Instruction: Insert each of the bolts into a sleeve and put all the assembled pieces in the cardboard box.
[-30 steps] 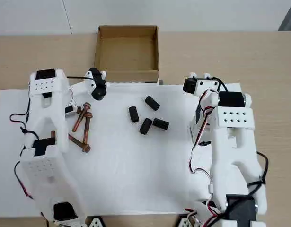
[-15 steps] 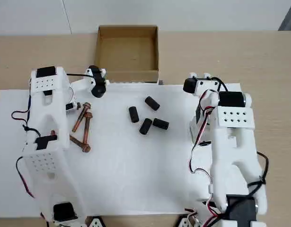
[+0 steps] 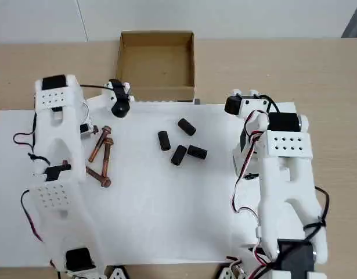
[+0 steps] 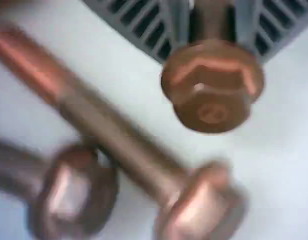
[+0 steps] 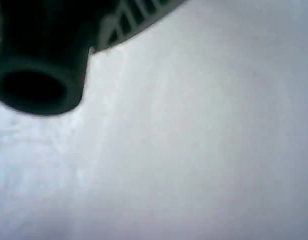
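A tan table (image 3: pixel 329 70) seen from above, with a large white sheet of paper (image 3: pixel 166 203) spread over it and a white robot arm at each side.

At the far left stands the left arm (image 3: pixel 56 151), bent over the paper's left part. Its wrist view shows the left gripper (image 4: pixel 209 22) pinching a copper-coloured bolt (image 4: pixel 211 90): the shank runs up between grey ribbed jaw faces and the hexagonal head hangs free, off the paper. Just beside this arm, loose bolts (image 3: pixel 107 157) of the same colour lie in a small cluster on the paper. Two lie side by side, close together, and another lies crosswise at their near ends.

Further right, at the back edge of the paper, sits an open cardboard box (image 3: pixel 157 92) with nothing visible inside.

In front of the box, near the middle of the paper, four short black sleeves (image 3: pixel 179 154) lie on their sides. Two of them touch, and the other two lie near them but apart.

At the right stands the right arm (image 3: pixel 285 168), well apart from the sleeves. Its wrist view shows the right gripper (image 5: pixel 78 22) clamped on a fifth black sleeve (image 5: pixel 36 70). The sleeve's open end faces the camera, above bare white paper.
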Motion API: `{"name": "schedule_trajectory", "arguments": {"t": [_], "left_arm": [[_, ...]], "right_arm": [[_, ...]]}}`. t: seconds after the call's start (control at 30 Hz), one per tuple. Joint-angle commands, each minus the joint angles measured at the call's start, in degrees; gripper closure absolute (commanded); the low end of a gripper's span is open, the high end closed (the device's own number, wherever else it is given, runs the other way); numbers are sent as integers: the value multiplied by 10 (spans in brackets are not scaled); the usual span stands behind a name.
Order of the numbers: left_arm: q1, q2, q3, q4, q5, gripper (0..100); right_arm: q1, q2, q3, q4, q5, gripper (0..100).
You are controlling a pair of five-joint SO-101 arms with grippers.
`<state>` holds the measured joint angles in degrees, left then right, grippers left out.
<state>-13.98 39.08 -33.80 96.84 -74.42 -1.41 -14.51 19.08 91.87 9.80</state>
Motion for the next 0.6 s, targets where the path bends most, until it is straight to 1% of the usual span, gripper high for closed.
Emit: {"name": "schedule_trajectory", "arguments": {"t": [0.0, 0.13, 0.27, 0.33, 0.47, 0.57], "left_arm": [[9, -11, -65, 34, 4, 995], [12, -40, -108, 34, 61, 995], [29, -90, -93, 34, 106, 995], [42, -119, -85, 34, 170, 995], [66, -175, -80, 34, 342, 995], [82, -219, -75, 34, 398, 995]], "right_arm": [[2, -34, -6, -3, 4, 991], [2, -73, -4, -3, 4, 991], [2, -120, -3, 3, 4, 991], [1, -137, -3, 17, 4, 991], [-15, -157, 1, 54, 3, 991], [-26, -174, 25, 58, 1, 991]]}}
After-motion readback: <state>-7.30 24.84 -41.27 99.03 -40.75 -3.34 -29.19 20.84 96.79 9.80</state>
